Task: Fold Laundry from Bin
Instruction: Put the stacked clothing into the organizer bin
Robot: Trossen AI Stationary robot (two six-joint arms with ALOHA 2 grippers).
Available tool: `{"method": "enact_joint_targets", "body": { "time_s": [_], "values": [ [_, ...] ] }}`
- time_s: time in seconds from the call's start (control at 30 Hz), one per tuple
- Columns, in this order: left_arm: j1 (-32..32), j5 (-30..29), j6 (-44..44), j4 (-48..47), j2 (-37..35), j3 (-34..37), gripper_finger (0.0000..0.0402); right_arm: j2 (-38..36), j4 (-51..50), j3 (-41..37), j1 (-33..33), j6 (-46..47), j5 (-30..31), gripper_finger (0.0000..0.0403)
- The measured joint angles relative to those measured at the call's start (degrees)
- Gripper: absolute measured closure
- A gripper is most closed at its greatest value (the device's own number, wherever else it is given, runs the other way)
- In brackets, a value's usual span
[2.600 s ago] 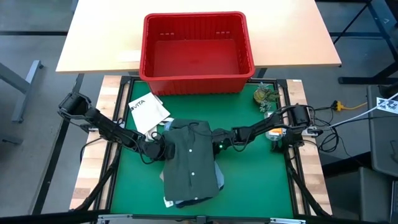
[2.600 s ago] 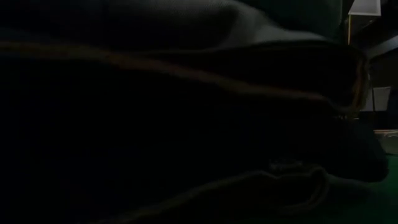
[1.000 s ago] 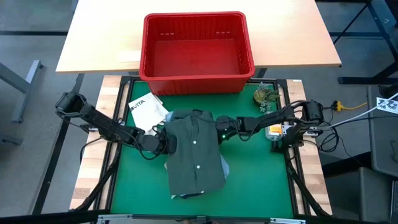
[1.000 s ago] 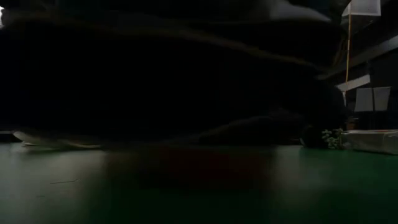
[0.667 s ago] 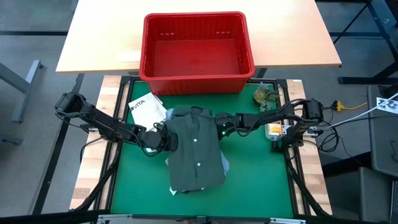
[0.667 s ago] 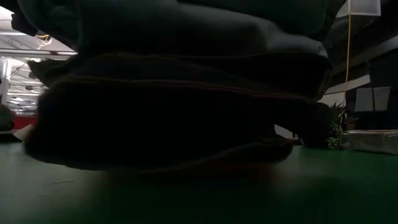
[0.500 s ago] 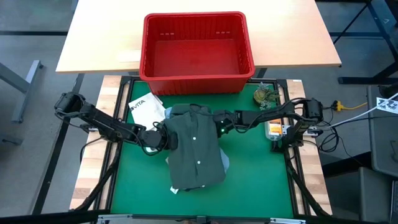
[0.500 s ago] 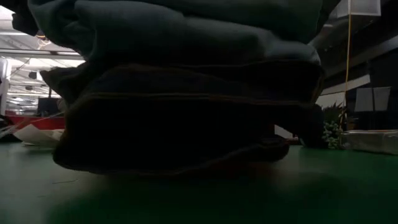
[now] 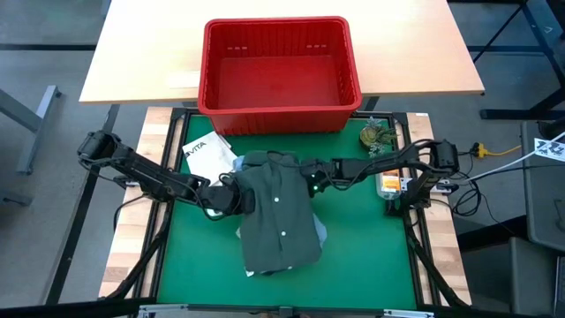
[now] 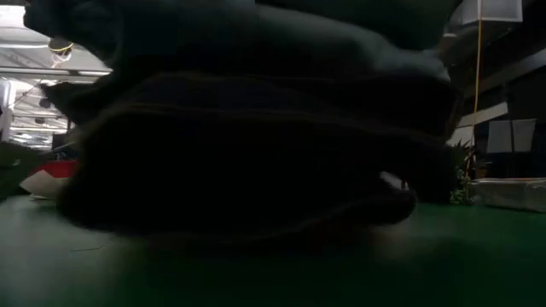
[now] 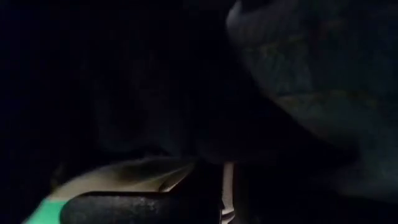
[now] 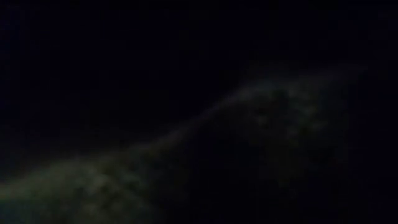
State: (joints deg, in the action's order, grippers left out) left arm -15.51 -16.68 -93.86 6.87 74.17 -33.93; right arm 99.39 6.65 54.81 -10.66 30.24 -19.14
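Both sets of fingers, left gripper [image 9: 237,200] at 9 o'clock and right gripper [image 9: 302,177] at 3 o'clock, pinch the stacked laundry [image 9: 278,216], apparently to shift it across the surface [image 9: 362,243].

The pile of clothes [image 9: 278,221] sits in the middle of the green mat [image 9: 371,256] and blocks the way there. The left gripper [image 9: 231,200] presses in on one side of the pile and the right gripper [image 9: 305,177] on the other, both closed. Past the pile stands the red bin [image 9: 281,75], with only a thin gap between. A white paper [image 9: 207,157] lies beside the pile. A small plant [image 9: 377,137] stands farther off. The mat on both sides and in front of the pile is open.
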Motion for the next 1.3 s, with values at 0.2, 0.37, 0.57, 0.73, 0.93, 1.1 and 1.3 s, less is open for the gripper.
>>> {"method": "enact_joint_targets", "body": {
  "time_s": [0.2, 0.37, 0.57, 0.73, 0.93, 1.1, 1.3],
  "values": [
    [-0.04, 2.49, -0.55, -1.11, 0.66, -0.02, 0.0397, 0.02, 3.61, -3.07, 2.89, 2.64, 3.06, 0.0390],
    [-0.13, 4.94, -0.55, -1.07, 0.66, -0.02, 0.0397, 0.02, 3.77, -3.17, 5.57, 2.95, 4.88, 0.0390],
    [-0.20, 6.47, -0.82, -0.54, 0.66, -0.02, 0.0397, 0.09, 5.93, -3.30, 6.23, 4.35, 1.63, 0.0390],
    [-0.28, 7.15, -0.96, 2.00, 0.50, -0.02, 0.0396, 0.11, 6.34, -2.68, 6.11, 4.68, -1.89, 0.0390],
    [-0.31, 6.99, -0.88, 0.61, -1.06, -0.69, 0.0397, -0.13, 6.30, -1.77, 6.01, 4.54, -3.49, 0.0390],
    [-0.31, 5.32, -0.44, -0.02, -2.74, -2.06, 0.0398, -3.32, 5.46, -1.77, 4.39, 3.17, -4.65, 0.0390],
    [0.43, 2.28, 1.21, -1.10, -4.84, -3.72, 0.0398, -6.53, 4.62, -1.77, 2.00, 1.29, -5.53, 0.0390]
  ]
}}
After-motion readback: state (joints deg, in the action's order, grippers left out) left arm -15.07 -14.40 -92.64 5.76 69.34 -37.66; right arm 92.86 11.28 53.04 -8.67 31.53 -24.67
